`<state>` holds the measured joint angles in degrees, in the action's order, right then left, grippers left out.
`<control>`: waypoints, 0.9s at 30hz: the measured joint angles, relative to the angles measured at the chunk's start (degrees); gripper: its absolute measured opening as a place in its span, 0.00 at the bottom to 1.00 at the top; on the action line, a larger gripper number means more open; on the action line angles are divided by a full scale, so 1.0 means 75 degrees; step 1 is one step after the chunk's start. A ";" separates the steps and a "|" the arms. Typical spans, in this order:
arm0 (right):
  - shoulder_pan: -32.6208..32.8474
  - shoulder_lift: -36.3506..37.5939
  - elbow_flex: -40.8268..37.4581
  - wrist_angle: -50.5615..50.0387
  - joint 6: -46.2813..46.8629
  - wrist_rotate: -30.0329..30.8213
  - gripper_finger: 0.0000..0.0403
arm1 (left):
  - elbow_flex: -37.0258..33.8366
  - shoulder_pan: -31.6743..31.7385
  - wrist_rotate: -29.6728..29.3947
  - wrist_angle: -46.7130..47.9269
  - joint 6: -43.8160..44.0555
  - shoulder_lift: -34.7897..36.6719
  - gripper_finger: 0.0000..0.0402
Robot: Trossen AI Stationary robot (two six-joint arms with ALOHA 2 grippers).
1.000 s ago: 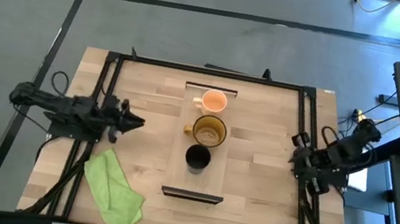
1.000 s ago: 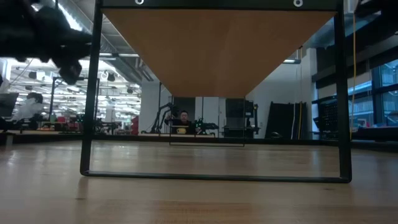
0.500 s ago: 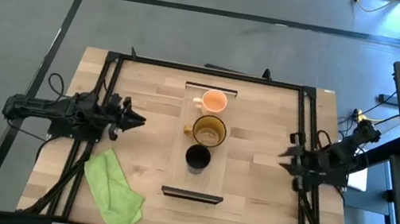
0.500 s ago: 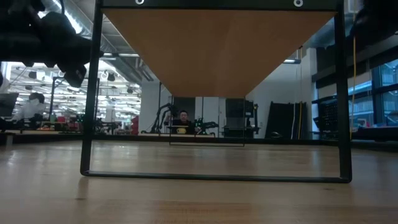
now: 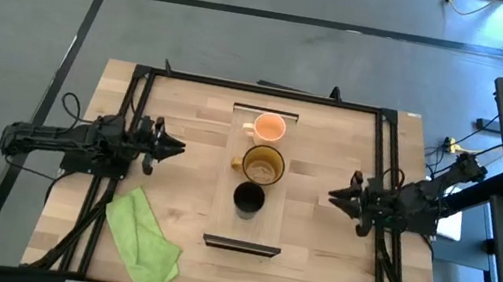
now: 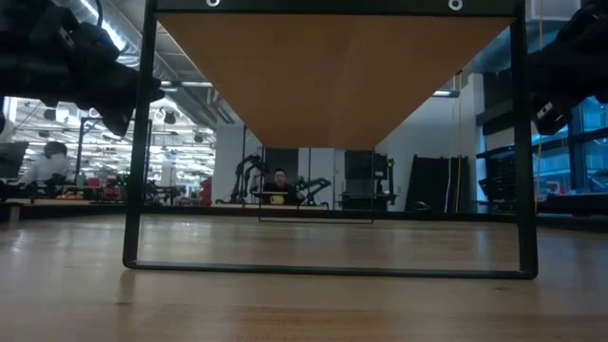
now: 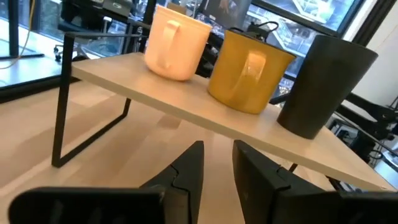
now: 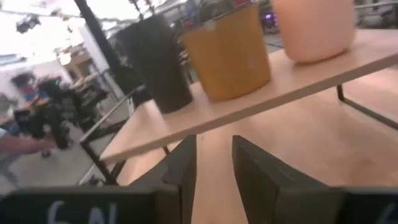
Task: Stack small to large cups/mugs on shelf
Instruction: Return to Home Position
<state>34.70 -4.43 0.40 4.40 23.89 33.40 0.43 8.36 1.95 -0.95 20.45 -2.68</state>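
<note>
While the shelf [image 5: 265,214] hides the mugs' bases, both tools stand apart.

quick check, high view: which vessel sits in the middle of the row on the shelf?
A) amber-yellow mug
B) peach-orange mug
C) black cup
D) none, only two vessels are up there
A: on the shelf the amber-yellow mug stands between the peach-orange mug and the black cup; the left wrist view shows the same order.

Black cup [image 8: 157,62], amber mug [image 8: 228,53] and peach mug [image 8: 314,28] stand in a row on the shelf [image 8: 249,99]; right gripper [image 8: 212,168] fingers slightly parted.
</note>
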 joint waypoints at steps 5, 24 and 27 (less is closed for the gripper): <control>0.0003 -0.0190 0.0000 0.0003 -0.0856 -0.0136 0.26 | 0.0000 -0.0002 0.0001 0.0000 -0.0006 0.0006 0.20; 0.0003 -0.0191 0.0003 0.0003 -0.1221 -0.0144 0.26 | 0.0001 -0.0003 0.0001 0.0003 -0.0009 0.0006 0.20; 0.0003 -0.0191 0.0003 0.0003 -0.1255 -0.0143 0.26 | 0.0000 -0.0003 0.0004 0.0003 -0.0009 0.0006 0.20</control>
<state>34.72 -5.87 0.43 4.43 14.48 32.33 0.43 8.34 1.98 -0.93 20.38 -2.63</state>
